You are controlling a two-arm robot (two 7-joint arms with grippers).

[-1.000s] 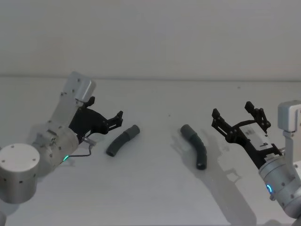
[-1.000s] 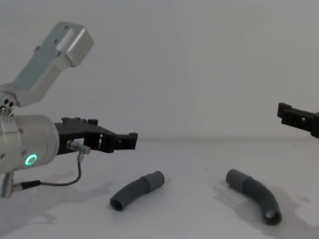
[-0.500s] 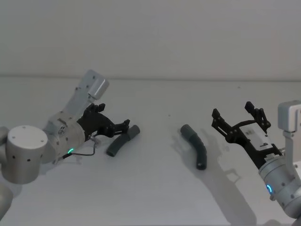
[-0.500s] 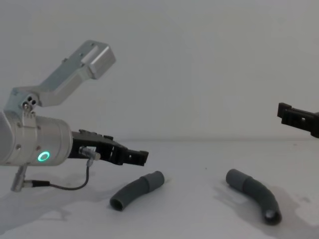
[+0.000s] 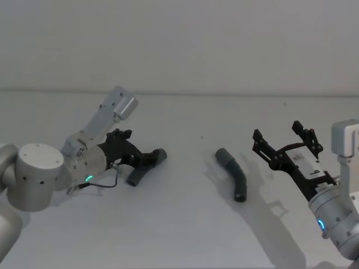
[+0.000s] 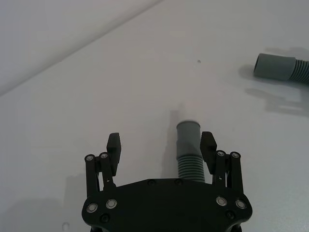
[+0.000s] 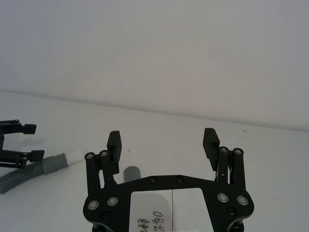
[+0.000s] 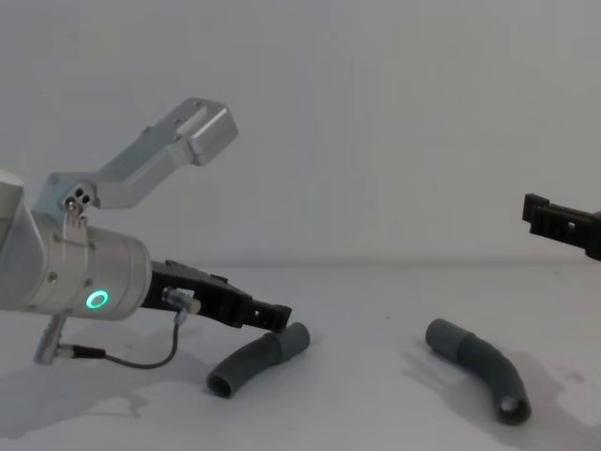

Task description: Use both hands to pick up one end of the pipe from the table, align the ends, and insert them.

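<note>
your left gripper [image 5: 147, 158], spread, straddles the left pipe piece [image 5: 137, 175]; your right gripper [image 5: 277, 133], likewise spread, hovers near the right edge of the table [image 5: 179, 235], apart from the right pipe piece [image 5: 237, 174].

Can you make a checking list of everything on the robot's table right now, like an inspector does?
Surface: table is plain white.
Job's things: left pipe piece lies flat; right pipe piece lies flat, apart from it.
Clutter: nothing seen.
Grippers: left gripper open, low, straddling the left piece's collar; right gripper open, raised off the table beside the right piece.
Cables: thin cable loops under the left wrist.
Surroundings: plain pale wall.
</note>
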